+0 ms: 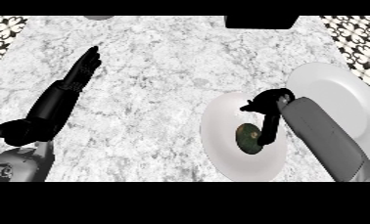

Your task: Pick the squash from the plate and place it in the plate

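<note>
Squash (248, 138) sits on the nearer white plate (224, 120), toward that plate's right half, a small dark green, rounded thing with a paler spot on top. You should expect it to be stiff and fairly light, with a smooth rind that could slide on the glazed plate and roll if nudged from one side. Its rounded flanks look like the best place to take hold, fingers on one side and thumb opposite, across the widest part.

Your right hand (271, 113) is over that plate, curved down around the right side of the squash. The fingers arch over and alongside it, with a tip touching or nearly touching its right flank, but you cannot tell from this view whether they have closed on it, so treat the grasp as unconfirmed.

Just beyond and to the right, the second white plate (332, 83) lies by the counter's right edge, partly hidden by your right forearm; the two plates are close together or overlapping in this view. It is the likely destination, so the carry should be short.

Your left hand (81, 74) rests open over the left part of the counter (159, 71), fingers straight, well apart from both plates.

Marbled grey stone covers the counter. A dark box-like object (260, 21) sits at the far edge, and patterned tiling (345, 27) shows at the far corners.
</note>
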You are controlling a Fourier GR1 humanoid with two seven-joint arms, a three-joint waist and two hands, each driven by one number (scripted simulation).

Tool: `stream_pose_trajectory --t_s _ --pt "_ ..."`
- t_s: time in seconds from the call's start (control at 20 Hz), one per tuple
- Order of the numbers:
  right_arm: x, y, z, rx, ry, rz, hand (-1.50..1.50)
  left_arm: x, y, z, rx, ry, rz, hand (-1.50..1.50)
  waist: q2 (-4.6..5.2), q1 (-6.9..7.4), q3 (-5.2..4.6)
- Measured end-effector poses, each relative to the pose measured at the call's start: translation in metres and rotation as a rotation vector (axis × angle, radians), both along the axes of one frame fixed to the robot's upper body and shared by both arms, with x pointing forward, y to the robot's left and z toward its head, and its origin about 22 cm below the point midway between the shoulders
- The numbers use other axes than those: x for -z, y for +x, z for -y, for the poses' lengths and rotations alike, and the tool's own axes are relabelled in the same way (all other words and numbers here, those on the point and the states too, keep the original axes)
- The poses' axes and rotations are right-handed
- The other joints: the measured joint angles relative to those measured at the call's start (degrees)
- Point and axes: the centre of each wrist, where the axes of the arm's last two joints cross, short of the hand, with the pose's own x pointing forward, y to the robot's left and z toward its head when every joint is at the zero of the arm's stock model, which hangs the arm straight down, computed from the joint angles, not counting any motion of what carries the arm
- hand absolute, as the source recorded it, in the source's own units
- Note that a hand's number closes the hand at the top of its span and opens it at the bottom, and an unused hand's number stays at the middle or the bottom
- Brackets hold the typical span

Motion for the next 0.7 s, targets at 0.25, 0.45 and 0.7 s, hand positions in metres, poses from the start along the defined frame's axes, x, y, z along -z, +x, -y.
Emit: stream_pose_trajectory --t_s 0.25,0.45,0.7 --pt "-0.005 -0.009 -0.001 -0.002 -0.007 0.065 1.50 -0.003 0.003 0.000 -0.004 -0.002 0.001 0.00 0.21 -0.11 0.19" --pt "-0.025 -0.037 -0.022 -0.161 -0.010 0.262 1.50 0.007 -0.002 -0.007 -0.037 0.001 -0.027 0.00 -0.35 -2.32 0.90" --pt "-0.085 -0.067 -0.065 -0.386 0.066 0.620 1.50 0.019 -0.007 -0.017 -0.084 0.006 -0.078 0.00 -2.99 -5.37 1.68"
